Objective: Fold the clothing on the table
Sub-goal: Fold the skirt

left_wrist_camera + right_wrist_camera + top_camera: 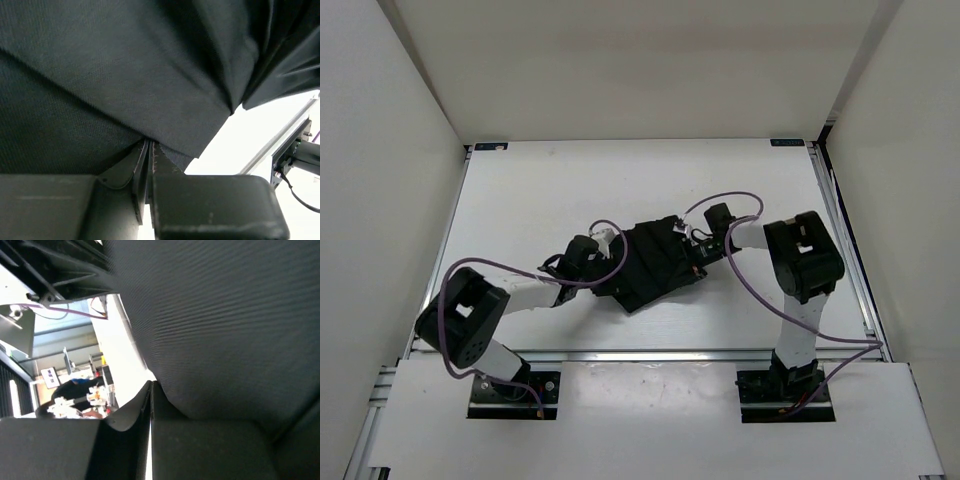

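White counter (520, 200) bears the clothing (655, 265) midway between its side edges. My left pincer (149, 149) and right pincer (151, 388) are each clamped on its hem. I judge it light and limp, best held at corners.

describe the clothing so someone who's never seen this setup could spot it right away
Start with the white table inside the white-walled booth. Near its middle, between the left gripper and the right gripper, is the clothing. It is the only soft thing there: a crumpled black fabric bundle with pleat-like folds, pinched at both sides by the jaws.
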